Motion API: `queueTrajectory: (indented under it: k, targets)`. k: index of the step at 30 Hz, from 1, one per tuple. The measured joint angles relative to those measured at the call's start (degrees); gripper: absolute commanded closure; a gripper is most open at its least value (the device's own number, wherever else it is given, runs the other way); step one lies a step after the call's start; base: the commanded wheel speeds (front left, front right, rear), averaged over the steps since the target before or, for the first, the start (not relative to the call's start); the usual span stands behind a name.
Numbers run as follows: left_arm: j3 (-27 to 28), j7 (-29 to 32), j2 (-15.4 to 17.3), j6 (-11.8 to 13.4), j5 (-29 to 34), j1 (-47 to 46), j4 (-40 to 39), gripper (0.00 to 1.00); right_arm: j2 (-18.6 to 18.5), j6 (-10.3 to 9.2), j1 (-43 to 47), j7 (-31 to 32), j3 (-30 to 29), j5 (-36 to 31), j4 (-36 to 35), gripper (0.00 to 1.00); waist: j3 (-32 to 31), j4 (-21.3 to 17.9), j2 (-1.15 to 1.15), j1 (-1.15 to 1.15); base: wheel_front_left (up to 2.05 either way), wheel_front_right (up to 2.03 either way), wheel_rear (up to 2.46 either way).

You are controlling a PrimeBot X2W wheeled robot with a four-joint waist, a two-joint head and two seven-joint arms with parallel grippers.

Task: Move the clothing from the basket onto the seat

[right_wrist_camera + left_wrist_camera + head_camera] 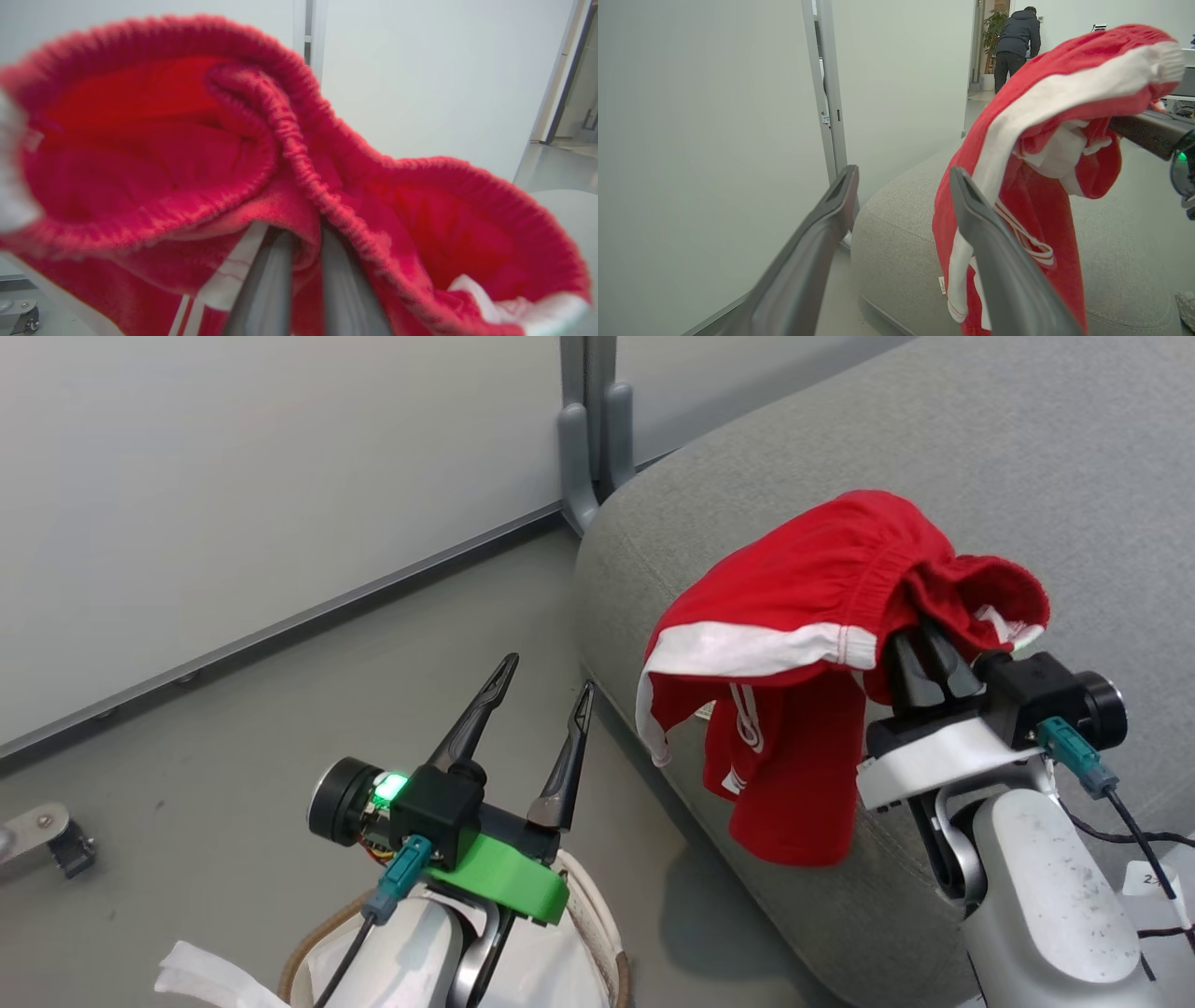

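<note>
Red shorts with white stripes and a white trim band hang by their gathered waistband from the robot's right pincer, whose two dark fingers are closed tight on the fabric. The garment is out of the laundry basket and drapes in the air over the rounded edge of the grey sofa cushion. Whether its lower hem brushes the upholstery cannot be told.

The left pincer stands above the basket's brown woven rim, fingers spread wide and holding nothing. From its wrist camera the shorts dangle just beyond the splayed fingers, in front of the cushion. A person in dark clothes bends over in a doorway far behind.

The right wrist camera looks straight into the bunched elastic band – red folds wrapped around the pinched fingertips (both partly buried in cloth).
</note>
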Motion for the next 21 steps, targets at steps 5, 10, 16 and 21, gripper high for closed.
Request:
queueTrajectory:
  k: [5, 10, 16, 21]
  targets:
    - [0.49, 0.00, -0.01, -0.44, 0.33, -0.08, 0.66, 0.00, -0.05, 0.00, -1.42, 0.00, -1.56, 0.83, -1.14, 1.00, 0.92, -4.21, 0.00, 0.00, 0.00, 0.00, 0.00]
    - [-0.27, 0.00, -0.03, -0.91, 0.62, -1.24, 1.71, 0.00, -0.14, 0.00, -1.89, 0.00, -3.59, 1.49, -2.26, 1.00, 2.22, -8.31, 0.00, 0.00, 0.00, 0.00, 0.00]
    - [-2.24, 0.00, -0.08, -1.45, 0.54, -3.78, 3.27, 0.00, -1.00, 0.00, -2.17, 0.00, -6.86, 1.29, -3.60, 1.00, 5.33, -10.36, 0.00, 0.00, 0.00, 0.00, 0.00]
    - [-2.78, 0.00, -0.08, -1.56, 0.55, -4.84, 3.75, 0.00, -1.62, 0.00, -3.46, 0.00, -8.37, 1.31, -3.57, 1.00, 7.56, -11.16, 0.00, 0.00, 0.00, 0.00, 0.00]
